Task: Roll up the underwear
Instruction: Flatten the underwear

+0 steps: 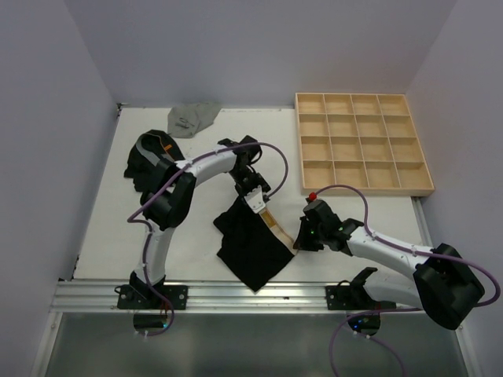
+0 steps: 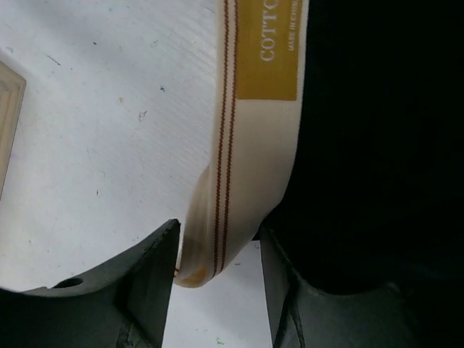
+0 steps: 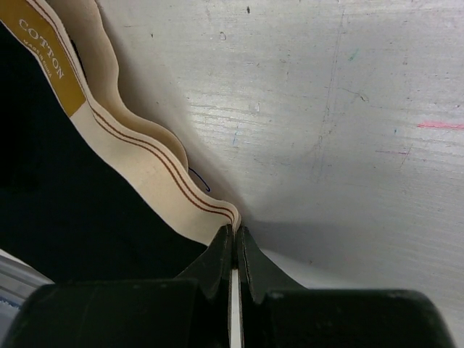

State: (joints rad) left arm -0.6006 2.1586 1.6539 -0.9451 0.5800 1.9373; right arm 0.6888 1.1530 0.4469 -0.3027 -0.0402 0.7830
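A black brief [image 1: 251,247] with a tan waistband [image 1: 275,224] lies spread on the white table near the front middle. My left gripper [image 1: 258,200] is at the far end of the waistband. In the left wrist view it [image 2: 217,235] is open, with the waistband's end [image 2: 206,239] between its fingers [image 2: 156,268]. My right gripper [image 1: 301,238] is at the near end of the waistband. In the right wrist view it [image 3: 235,230] is shut on the waistband's edge [image 3: 167,185]. A plain grey brief [image 1: 192,116] lies at the back. More black briefs [image 1: 145,161] are piled at the left.
A wooden grid tray [image 1: 361,143] stands at the back right. White walls close in the table on the left, back and right. An aluminium rail [image 1: 236,294] runs along the near edge by the arm bases.
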